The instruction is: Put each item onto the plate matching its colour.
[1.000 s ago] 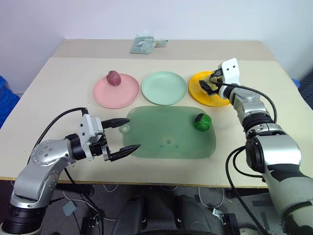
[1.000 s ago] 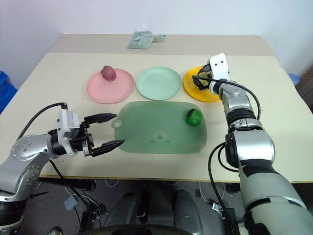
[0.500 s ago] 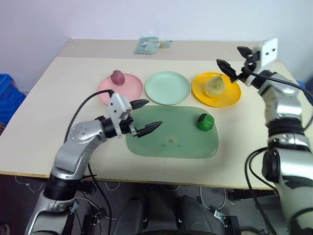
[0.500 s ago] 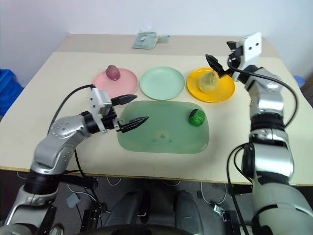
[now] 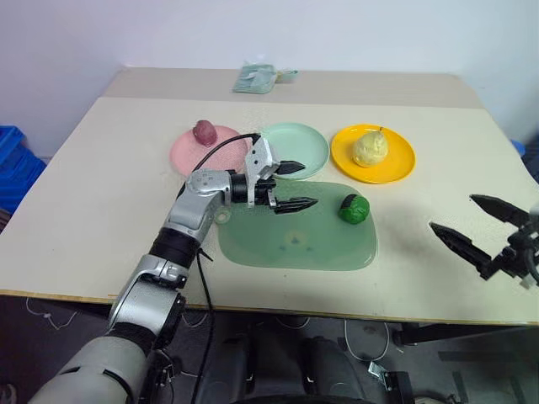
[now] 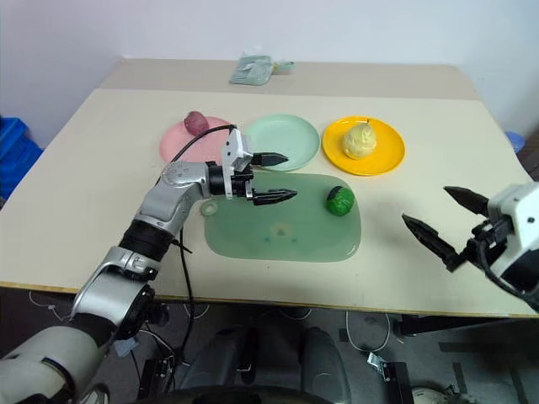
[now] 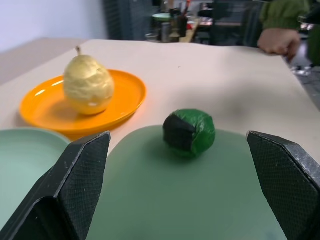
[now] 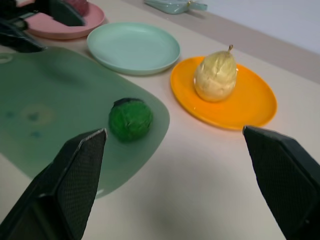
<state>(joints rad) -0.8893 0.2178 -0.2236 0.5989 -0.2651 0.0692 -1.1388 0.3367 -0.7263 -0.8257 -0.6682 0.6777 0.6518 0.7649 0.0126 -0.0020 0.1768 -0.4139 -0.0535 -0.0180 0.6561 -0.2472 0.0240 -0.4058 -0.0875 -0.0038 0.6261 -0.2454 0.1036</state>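
The dark green ball lies on the right end of the dull green mat. My left gripper hovers open over the mat's back edge, pointing at the ball, a short gap away. The pale yellow pear stands on the yellow-orange plate. On the pink plate rests the reddish-purple lump. The mint plate holds nothing. My right gripper hangs open and empty near the table's right front edge, far from the ball.
A folded pale green cloth lies at the table's back edge. A blue crate stands beside the table on the left. A person's hand with a green sleeve shows beyond the table in the left wrist view.
My left gripper has swung right along the mat's back edge toward the green ball. My right gripper has drawn back from the yellow plate to the table's right front, leaving the pear there.
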